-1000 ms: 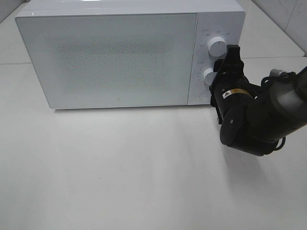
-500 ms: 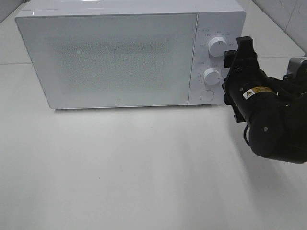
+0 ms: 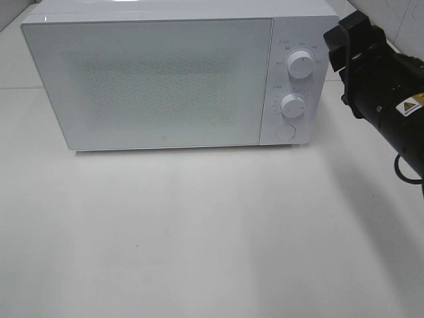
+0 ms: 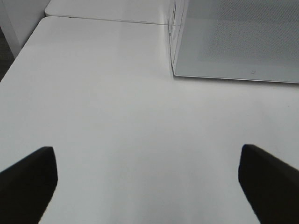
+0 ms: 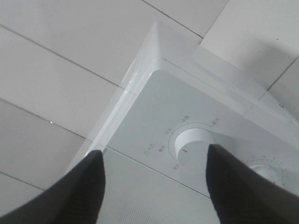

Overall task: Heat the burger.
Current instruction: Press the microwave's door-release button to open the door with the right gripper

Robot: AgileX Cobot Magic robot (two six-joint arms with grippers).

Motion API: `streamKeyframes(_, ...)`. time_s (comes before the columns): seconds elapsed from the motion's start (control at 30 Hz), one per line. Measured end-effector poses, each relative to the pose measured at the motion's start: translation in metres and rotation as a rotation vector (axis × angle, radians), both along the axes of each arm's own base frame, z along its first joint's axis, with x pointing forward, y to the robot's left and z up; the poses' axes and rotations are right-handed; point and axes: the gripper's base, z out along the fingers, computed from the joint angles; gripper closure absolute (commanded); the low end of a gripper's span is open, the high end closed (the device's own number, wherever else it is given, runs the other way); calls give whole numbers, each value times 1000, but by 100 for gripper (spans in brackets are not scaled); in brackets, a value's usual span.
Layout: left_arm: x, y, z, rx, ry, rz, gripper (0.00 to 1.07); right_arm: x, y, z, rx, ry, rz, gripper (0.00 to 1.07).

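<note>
White desk [image 3: 199, 232] carries a white microwave [image 3: 165, 79], door shut and frosted, so where the burger is can't be told. Right gripper [image 3: 338, 43] hangs released and empty near the upper knob [image 3: 300, 65], apart from lower knob [image 3: 292, 105] and button [image 3: 285, 132]. Left gripper [image 4: 145, 151] is spread wide over the desk, empty.
</note>
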Motion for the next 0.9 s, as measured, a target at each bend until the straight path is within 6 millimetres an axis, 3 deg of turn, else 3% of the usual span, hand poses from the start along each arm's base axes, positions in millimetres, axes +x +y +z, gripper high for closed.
streamKeyframes(0.03,0,0,0,0,0,0,9,-5,-2,9,-105,-6,11,46)
streamKeyframes(0.3,0,0,0,0,0,0,9,-23,-7,27,-410,20,76,46)
streamKeyframes(0.7,0,0,0,0,0,0,9,-42,-7,25,-707,177,327,45)
streamKeyframes(0.9,0,0,0,0,0,0,9,-37,-12,44,-885,284,462,32)
